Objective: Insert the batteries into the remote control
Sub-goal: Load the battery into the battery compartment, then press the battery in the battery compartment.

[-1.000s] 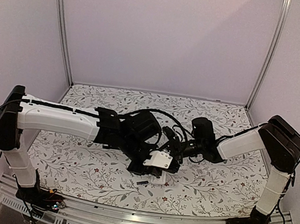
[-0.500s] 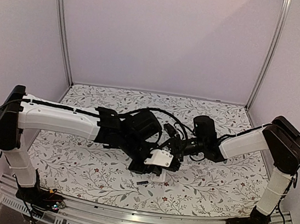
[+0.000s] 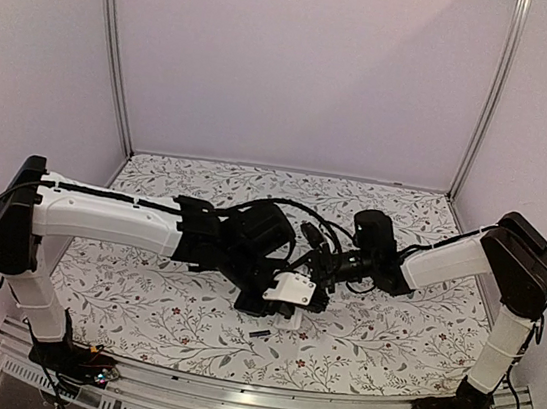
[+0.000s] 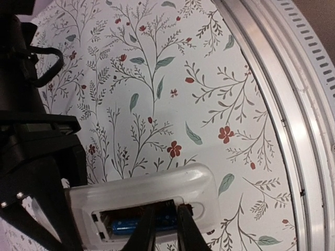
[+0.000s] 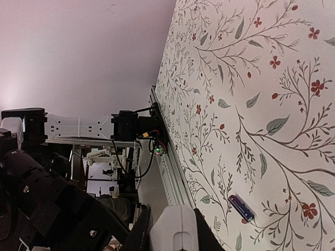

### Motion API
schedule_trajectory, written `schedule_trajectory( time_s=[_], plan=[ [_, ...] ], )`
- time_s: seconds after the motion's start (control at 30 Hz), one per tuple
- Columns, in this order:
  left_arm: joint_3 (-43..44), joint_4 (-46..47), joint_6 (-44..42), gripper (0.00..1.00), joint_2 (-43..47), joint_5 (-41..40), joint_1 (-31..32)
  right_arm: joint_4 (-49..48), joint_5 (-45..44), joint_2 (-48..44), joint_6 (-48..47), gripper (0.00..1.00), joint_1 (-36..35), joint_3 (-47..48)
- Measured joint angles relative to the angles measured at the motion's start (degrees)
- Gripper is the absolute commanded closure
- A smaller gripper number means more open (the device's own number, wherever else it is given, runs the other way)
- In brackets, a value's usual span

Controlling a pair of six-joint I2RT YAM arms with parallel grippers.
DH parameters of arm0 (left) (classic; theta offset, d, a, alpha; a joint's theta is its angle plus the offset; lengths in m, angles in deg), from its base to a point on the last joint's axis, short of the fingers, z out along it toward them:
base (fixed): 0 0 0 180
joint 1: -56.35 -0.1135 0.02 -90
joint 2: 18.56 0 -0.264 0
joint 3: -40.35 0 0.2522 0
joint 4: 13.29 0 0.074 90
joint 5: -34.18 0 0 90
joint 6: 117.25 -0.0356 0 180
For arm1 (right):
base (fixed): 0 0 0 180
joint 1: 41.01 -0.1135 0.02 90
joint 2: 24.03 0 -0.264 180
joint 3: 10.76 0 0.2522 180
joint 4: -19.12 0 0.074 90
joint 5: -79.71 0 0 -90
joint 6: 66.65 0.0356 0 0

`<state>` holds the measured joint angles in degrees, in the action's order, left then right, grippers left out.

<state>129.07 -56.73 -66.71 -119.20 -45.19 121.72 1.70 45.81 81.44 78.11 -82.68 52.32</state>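
The remote control [image 4: 157, 188] lies with its open battery bay facing up, and a bright blue battery [image 4: 123, 227] rests in the bay's near slot. My left gripper [image 4: 166, 209] is almost shut, with only a slim gap. Its tips reach into the bay over that battery's right end, and I see no clasp on it. My right gripper [image 5: 172, 222] is shut on one end of the remote [image 5: 175, 230]. The other battery [image 5: 242, 207], dark with a pale tip, lies loose on the cloth. From above, both grippers meet at the remote [image 3: 291, 320], with the loose battery [image 3: 259, 333] just in front.
A floral cloth [image 3: 160, 301] covers the table. A metal rail [image 4: 293, 136] runs along the near edge, close to the remote. Pale walls and upright posts [image 3: 112, 52] enclose the back and sides. The arms' cables [image 3: 303, 213] loop above the work spot.
The right arm's wrist has eased slightly back and to the right. The left arm and the remote have barely moved. The loose battery lies in the same spot.
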Motion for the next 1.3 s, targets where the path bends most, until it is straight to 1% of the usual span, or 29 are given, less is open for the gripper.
schedule_trajectory(
  time_s=[0.1, 0.27, 0.6, 0.63, 0.67, 0.73, 0.8, 0.83, 0.87, 0.9, 0.93, 1.03, 1.13, 1.2, 1.3],
  plan=[
    [0.0, 0.3, -0.2, 0.84, 0.0, -1.4, 0.3, 0.2, -0.1, -0.2, 0.0, 1.0, 0.5, -0.1],
    [0.0, 1.3, -0.3, 0.8, 0.9, -2.6, 0.5, 0.3, 0.0, -1.4, 0.2, 1.0, 1.4, -0.2],
    [-3.0, 1.6, 0.3, 0.74, 6.1, -2.1, 0.7, -0.2, 1.5, -1.7, 1.3, 1.0, 2.0, -0.3],
    [-3.4, 1.8, 0.7, 0.72, 6.7, -2.1, 0.7, -0.2, 1.5, -1.7, 1.3, 1.0, 2.0, -0.3],
    [-3.8, 2.2, 1.2, 0.66, 7.2, -2.1, 0.7, -0.2, 1.4, -1.7, 1.3, 1.0, 2.0, -0.3],
    [-5.8, 4.3, 3.4, 0.51, 8.7, -2.2, 0.6, -0.2, 1.4, -1.7, 1.3, 1.0, 2.1, -0.3],
    [-9.5, 8.1, 7.9, 0.34, 11.3, -3.1, 0.3, -0.2, 1.3, -1.7, 1.3, 1.0, 2.4, -0.3],
    [-11.5, 10.5, 10.6, 0.24, 12.7, -3.7, 0.2, -0.2, 1.2, -1.7, 1.3, 1.0, 2.6, -0.3],
    [-13.5, 13.0, 14.1, 0.1, 14.2, -4.4, -0.2, -0.3, 1.0, -1.7, 1.2, 1.0, 2.9, -0.5],
    [-15.1, 15.1, 17.4, 0.02, 15.4, -5.4, -0.5, -0.3, 0.7, -1.8, 1.0, 1.0, 3.2, -0.7],
    [-16.2, 16.8, 20.2, 0.01, 16.4, -5.9, -0.9, -0.3, 0.3, -1.9, 0.8, 1.0, 3.5, -0.9],
    [-18.7, 23.3, 33.6, 0.0, 18.7, -8.1, -2.9, -0.1, -0.7, -3.1, 0.1, 1.0, 4.3, -1.7],
    [-19.1, 27.1, 44.6, 0.0, 18.6, -8.4, -4.8, -0.1, -1.7, -5.0, -0.9, 1.0, 4.6, -1.8],
    [-18.6, 28.1, 49.8, 0.01, 17.6, -7.1, -5.6, -0.2, -1.9, -6.3, -1.7, 1.0, 4.6, -1.8],
    [-17.8, 29.5, 54.6, 0.09, 15.1, -4.6, -5.9, -0.5, -2.0, -7.6, -2.3, 1.0, 4.6, -1.8]
  ],
)
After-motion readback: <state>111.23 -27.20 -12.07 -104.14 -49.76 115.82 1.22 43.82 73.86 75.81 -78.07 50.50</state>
